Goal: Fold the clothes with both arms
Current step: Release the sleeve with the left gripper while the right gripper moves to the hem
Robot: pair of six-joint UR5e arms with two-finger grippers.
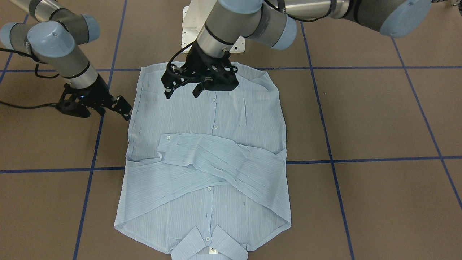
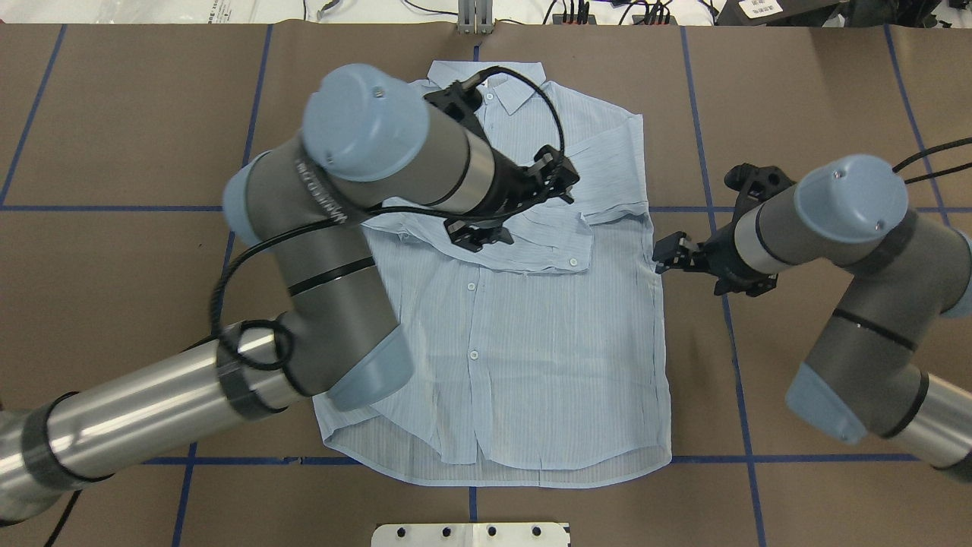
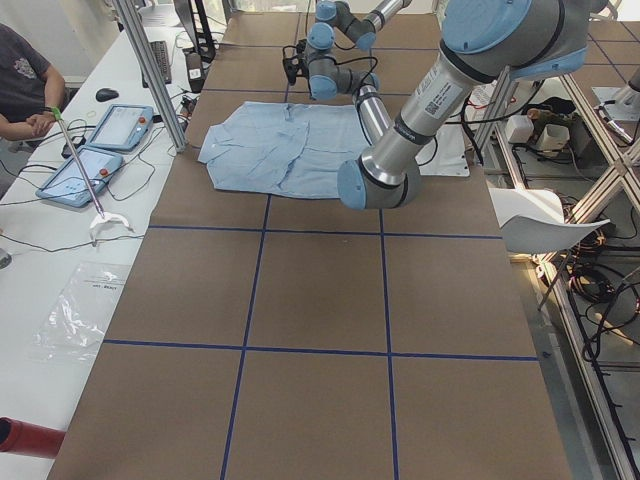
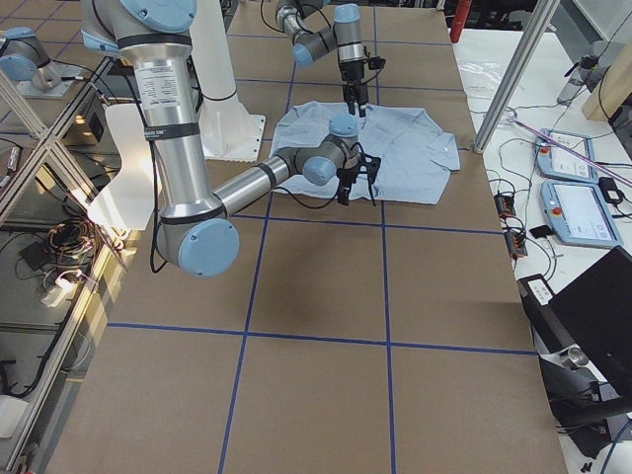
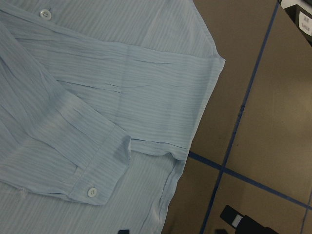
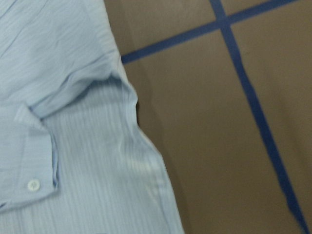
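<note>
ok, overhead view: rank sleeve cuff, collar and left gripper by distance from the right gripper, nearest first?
1. Sleeve cuff, folded across the chest, on the right gripper's side.
2. Left gripper, above the shirt's middle.
3. Collar, at the shirt's far end.

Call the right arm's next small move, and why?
Probably move the right gripper, still open, toward the shirt's hem corner. It sits just off the side edge, the sleeves already lie crossed over the chest, and the left gripper hovers open above the cloth.
</note>
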